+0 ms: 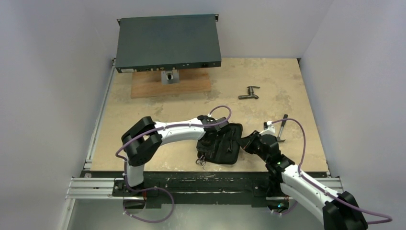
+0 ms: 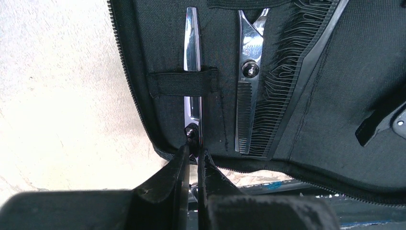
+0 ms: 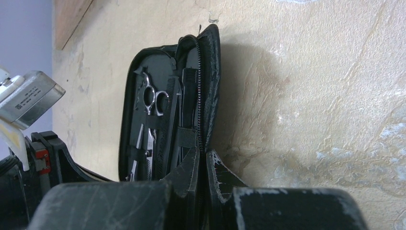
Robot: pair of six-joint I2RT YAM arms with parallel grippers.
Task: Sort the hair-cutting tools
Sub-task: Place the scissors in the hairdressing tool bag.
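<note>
While the black zip case [image 1: 232,149] is lying open between both arms, I am holding its right edge in the closed right gripper [image 3: 203,165]. The nearer left gripper [image 2: 192,160] is apparently pinching the slim silver tool [image 2: 192,43], which is running straight ahead under an elastic loop [image 2: 182,82], with the scissors [image 2: 249,96] and comb [image 2: 292,57] lying alongside.

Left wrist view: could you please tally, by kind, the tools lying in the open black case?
Scissors: 2 (slim pair under the elastic loop, toothed pair)
Comb: 1 (black)
Total: 3
A silver piece at the right edge is too cut off to count.
</note>
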